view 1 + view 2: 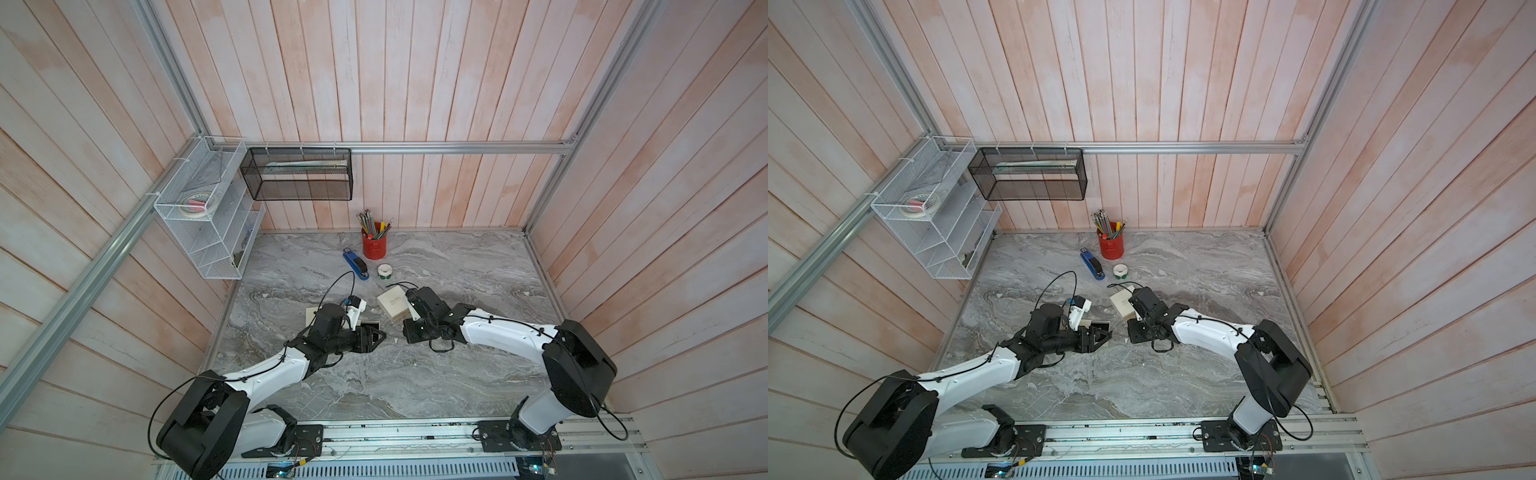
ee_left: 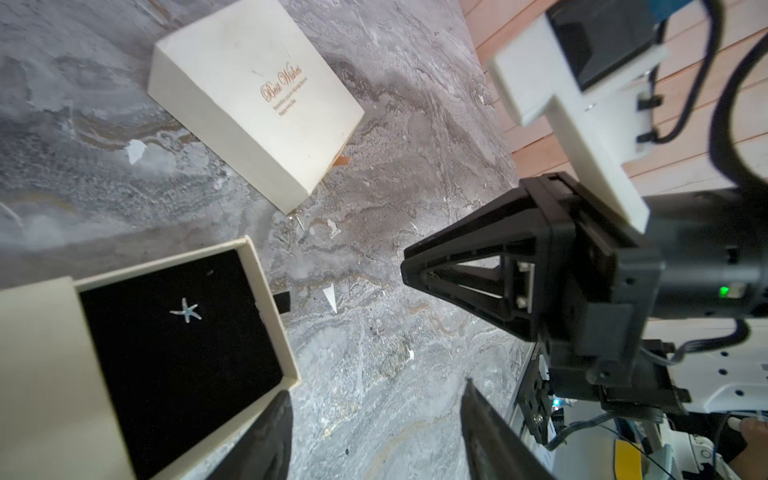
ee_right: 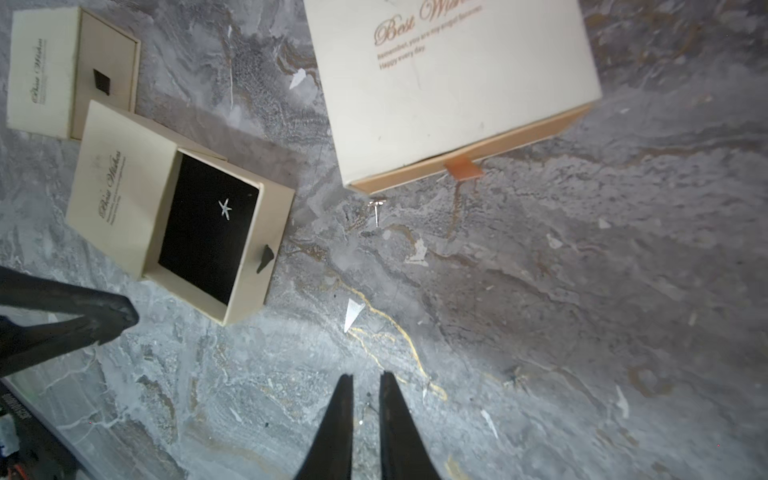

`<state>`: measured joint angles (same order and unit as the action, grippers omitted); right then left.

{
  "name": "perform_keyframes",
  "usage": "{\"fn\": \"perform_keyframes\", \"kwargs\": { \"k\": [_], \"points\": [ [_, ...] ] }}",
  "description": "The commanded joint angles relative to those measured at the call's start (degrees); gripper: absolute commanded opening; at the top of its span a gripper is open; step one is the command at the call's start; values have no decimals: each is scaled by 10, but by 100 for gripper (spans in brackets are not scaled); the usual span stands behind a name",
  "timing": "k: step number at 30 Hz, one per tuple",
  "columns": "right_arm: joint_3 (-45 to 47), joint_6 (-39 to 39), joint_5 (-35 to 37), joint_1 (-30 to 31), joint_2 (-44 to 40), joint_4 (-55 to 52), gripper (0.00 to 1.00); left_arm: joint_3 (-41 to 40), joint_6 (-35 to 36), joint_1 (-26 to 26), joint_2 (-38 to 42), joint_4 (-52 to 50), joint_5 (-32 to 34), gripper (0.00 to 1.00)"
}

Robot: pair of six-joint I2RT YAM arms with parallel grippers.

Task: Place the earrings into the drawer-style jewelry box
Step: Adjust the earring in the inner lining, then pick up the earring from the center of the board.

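Marble tabletop (image 1: 457, 270), star earring (image 2: 187, 311) near left pincer (image 2: 374, 432)

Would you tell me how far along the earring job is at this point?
Done: the small drawer box is pulled open and a starfish earring lies on its black lining. In hand: nothing clearly; the right pincer hangs over the table, jaws slightly apart. To do: a second earring lies on the table by the large box.
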<state>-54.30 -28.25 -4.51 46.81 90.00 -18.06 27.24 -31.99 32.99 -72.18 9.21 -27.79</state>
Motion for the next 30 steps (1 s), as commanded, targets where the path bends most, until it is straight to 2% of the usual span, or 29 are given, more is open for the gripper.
{"fn": "perform_keyframes", "kwargs": {
  "k": [1,6,9,11,16,19,21,24,27,30],
  "points": [
    [12,83,27,-5,-29,-9,19,5,-25,30,-7,19,50,65],
    [6,144,101,-22,-39,-11,17,-25,-62,52,0,55,75,65],
    [24,182,119,-43,-59,22,25,-31,-69,58,-2,62,86,65],
    [27,233,94,-64,-69,35,28,-32,-69,60,-4,69,87,66],
    [71,315,150,-72,-102,93,43,-24,-59,60,-11,67,88,66],
    [85,412,176,-75,-107,117,45,-24,-50,60,-5,60,93,65],
    [86,505,137,-76,-107,110,46,-21,-43,58,-2,58,95,65],
    [74,655,48,-72,-102,44,43,-21,-38,58,0,57,93,66],
    [69,763,24,-68,-95,8,39,-29,-37,54,10,59,95,66],
    [56,858,-31,-67,-80,-27,34,-47,-41,42,28,62,95,66]
  ]
}}
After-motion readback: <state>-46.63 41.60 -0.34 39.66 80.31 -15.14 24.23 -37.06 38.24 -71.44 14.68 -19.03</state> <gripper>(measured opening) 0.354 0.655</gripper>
